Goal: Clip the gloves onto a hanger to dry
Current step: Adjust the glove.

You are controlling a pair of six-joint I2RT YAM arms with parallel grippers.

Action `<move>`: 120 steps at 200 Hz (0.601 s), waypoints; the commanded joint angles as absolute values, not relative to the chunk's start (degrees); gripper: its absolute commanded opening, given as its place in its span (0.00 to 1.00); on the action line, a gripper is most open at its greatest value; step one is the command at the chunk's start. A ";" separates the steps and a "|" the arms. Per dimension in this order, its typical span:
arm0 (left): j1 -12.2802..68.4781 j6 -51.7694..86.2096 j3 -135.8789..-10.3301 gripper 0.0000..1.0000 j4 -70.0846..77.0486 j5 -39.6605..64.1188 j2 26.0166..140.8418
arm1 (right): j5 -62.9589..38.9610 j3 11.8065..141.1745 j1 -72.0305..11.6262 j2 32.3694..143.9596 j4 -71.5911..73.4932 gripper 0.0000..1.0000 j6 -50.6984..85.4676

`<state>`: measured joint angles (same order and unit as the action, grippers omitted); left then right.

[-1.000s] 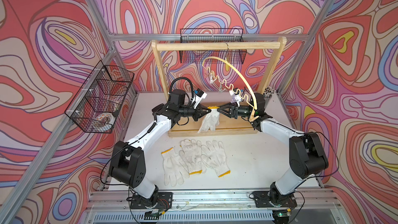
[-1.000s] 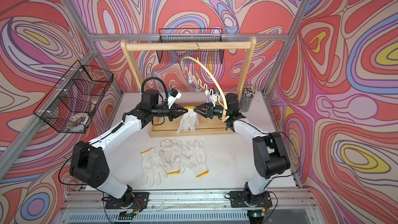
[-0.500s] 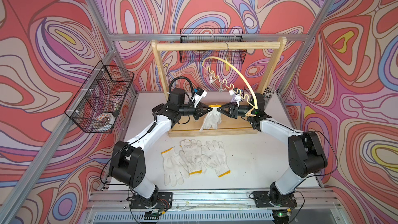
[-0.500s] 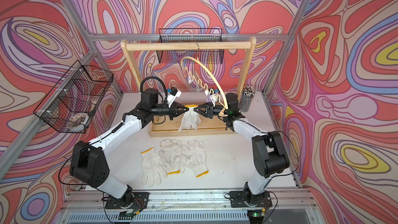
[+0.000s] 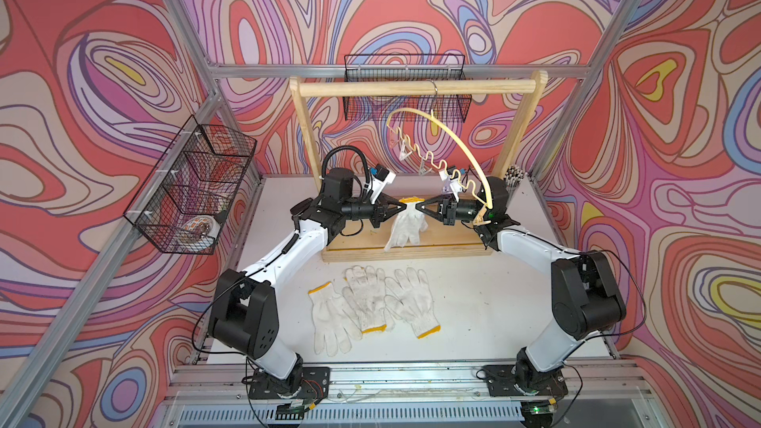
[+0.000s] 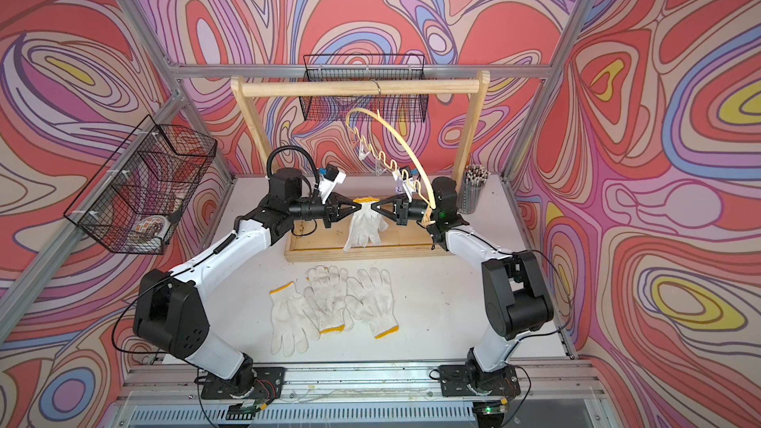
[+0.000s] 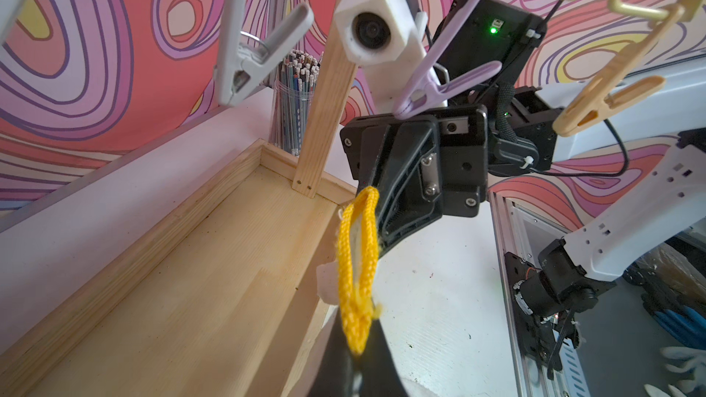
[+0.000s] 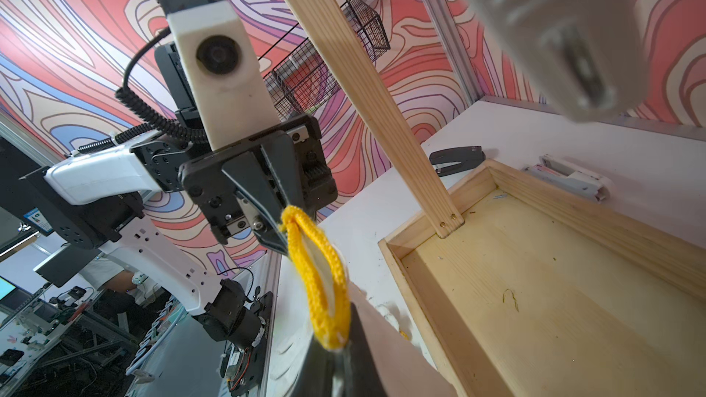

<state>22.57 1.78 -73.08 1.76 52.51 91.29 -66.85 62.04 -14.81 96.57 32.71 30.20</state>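
A white glove (image 5: 405, 226) (image 6: 364, 228) hangs fingers-down above the wooden base, between both grippers. My left gripper (image 5: 404, 206) (image 7: 357, 353) is shut on one end of its yellow cuff (image 7: 357, 273). My right gripper (image 5: 416, 205) (image 8: 334, 349) is shut on the opposite end of that cuff (image 8: 319, 280). The pale yellow hanger (image 5: 449, 133) (image 6: 401, 137) hangs tilted from the rail, its clips dangling just above the right gripper. A grey clip (image 7: 244, 59), a lilac clip (image 7: 431, 85) and a yellow clip (image 7: 596, 105) show close up. Three more gloves (image 5: 366, 298) lie on the table in front.
The wooden rail frame (image 5: 416, 86) stands in a shallow wooden tray (image 5: 407, 251). A wire basket (image 5: 193, 195) hangs on the left wall and another (image 5: 405, 88) behind the rail. A pencil cup (image 5: 512, 183) stands at the back right. Two staplers (image 8: 454, 158) lie behind the tray.
My right gripper has closed from open onto the glove's cuff, next to the left gripper. The left gripper has kept its hold in the same place.
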 commanded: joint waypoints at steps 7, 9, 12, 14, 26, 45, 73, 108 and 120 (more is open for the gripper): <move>22.68 2.14 -72.88 0.00 2.99 53.62 91.77 | -67.57 63.11 -15.13 97.39 34.24 0.02 30.84; 22.68 2.12 -72.87 0.00 2.99 53.59 91.76 | -67.58 63.11 -15.08 97.38 34.20 0.02 30.80; 22.71 2.17 -72.86 0.00 2.99 53.57 91.80 | -67.59 63.15 -15.06 97.38 34.19 0.01 30.79; 22.68 2.12 -72.86 0.00 2.99 53.51 91.77 | -67.59 63.12 -15.10 97.38 34.19 0.00 30.83; 22.68 2.12 -72.95 0.00 2.85 53.59 91.76 | -67.50 63.11 -15.12 97.37 34.19 0.00 30.85; 22.71 1.91 -72.88 0.00 2.47 53.52 91.77 | -67.50 63.15 -15.12 97.32 34.15 0.00 30.85; 22.74 1.67 -72.77 0.00 2.18 52.96 91.80 | -67.41 63.19 -15.11 97.38 33.84 0.00 30.67; 22.70 1.10 -73.56 0.00 -0.08 48.80 91.76 | -65.26 63.65 -15.12 97.23 30.61 0.00 28.39; 22.73 0.75 -73.81 0.10 -1.16 45.78 91.62 | -63.86 64.05 -15.08 96.93 27.73 0.00 26.20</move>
